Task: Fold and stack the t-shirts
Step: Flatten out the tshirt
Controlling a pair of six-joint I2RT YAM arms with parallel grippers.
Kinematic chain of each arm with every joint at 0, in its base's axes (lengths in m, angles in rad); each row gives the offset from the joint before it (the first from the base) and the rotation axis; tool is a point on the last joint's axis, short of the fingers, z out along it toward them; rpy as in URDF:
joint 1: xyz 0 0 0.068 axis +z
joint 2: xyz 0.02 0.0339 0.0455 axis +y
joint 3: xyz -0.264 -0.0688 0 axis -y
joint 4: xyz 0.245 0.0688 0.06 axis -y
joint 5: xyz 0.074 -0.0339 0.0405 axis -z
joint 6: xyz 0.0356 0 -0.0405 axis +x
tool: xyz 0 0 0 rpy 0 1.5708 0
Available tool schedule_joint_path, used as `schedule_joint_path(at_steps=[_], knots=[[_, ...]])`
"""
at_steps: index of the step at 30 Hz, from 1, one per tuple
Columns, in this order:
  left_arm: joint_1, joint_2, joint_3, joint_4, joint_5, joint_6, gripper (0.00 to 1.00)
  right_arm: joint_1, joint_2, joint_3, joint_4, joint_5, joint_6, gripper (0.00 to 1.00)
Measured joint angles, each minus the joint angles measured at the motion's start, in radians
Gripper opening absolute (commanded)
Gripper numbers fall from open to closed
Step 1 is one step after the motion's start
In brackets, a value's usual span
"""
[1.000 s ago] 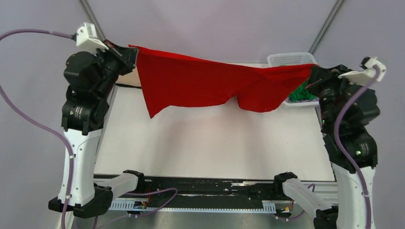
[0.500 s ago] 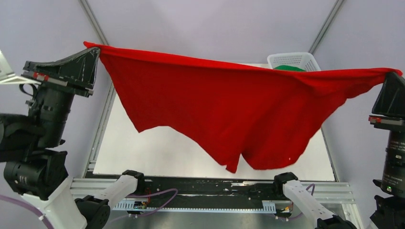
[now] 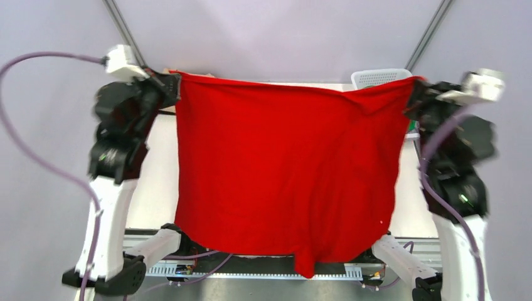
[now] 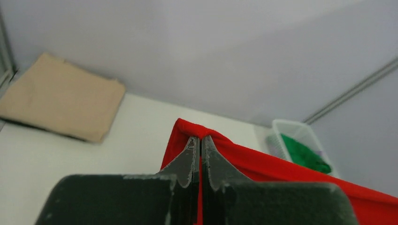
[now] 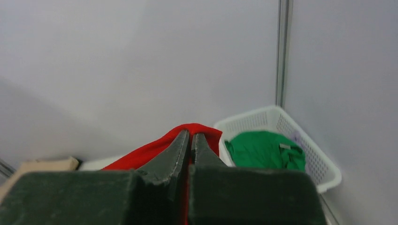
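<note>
The red t-shirt [image 3: 282, 169] hangs spread in the air between both arms, its lower edge over the table's near edge. My left gripper [image 3: 173, 78] is shut on its upper left corner [image 4: 187, 129]. My right gripper [image 3: 414, 84] is shut on its upper right corner [image 5: 197, 129]. The tan t-shirt [image 4: 58, 96] lies folded at the table's far left. The green t-shirt [image 5: 265, 150] lies crumpled inside the white basket [image 5: 324, 171]. In the top view the hanging red shirt hides most of the table.
The white basket [image 3: 376, 78] stands at the far right corner, partly behind the red shirt. Metal frame poles [image 3: 433, 31] rise at the back corners. The table's surface [image 4: 131, 126] shows below the left gripper.
Both arms have swung back away from the camera and closer together. The red shirt, stretched wide and close to the camera before, now hangs flat as a broad sheet.
</note>
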State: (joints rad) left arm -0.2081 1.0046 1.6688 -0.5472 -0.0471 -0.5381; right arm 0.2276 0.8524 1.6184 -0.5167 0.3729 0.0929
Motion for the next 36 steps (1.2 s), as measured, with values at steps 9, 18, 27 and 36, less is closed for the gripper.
schedule_joint_path(at_steps=[9, 18, 27, 36], knots=[[0.002, 0.513, -0.357, 0.138, -0.285, 0.039, 0.00, -0.018, 0.322, -0.493, 0.187, 0.016, 0.127, 0.00], [0.008, 0.903, -0.279, 0.186, -0.356, 0.055, 0.00, -0.039, 0.765, -0.417, 0.287, -0.078, 0.220, 0.00], [0.008, 1.012, -0.094, 0.211, -0.397, 0.055, 0.03, -0.055, 0.942, -0.251, 0.316, -0.092, 0.264, 0.05], [0.014, 1.210, 0.195, 0.112, -0.454, 0.063, 1.00, -0.094, 1.221, 0.055, 0.262, -0.119, 0.384, 0.88]])
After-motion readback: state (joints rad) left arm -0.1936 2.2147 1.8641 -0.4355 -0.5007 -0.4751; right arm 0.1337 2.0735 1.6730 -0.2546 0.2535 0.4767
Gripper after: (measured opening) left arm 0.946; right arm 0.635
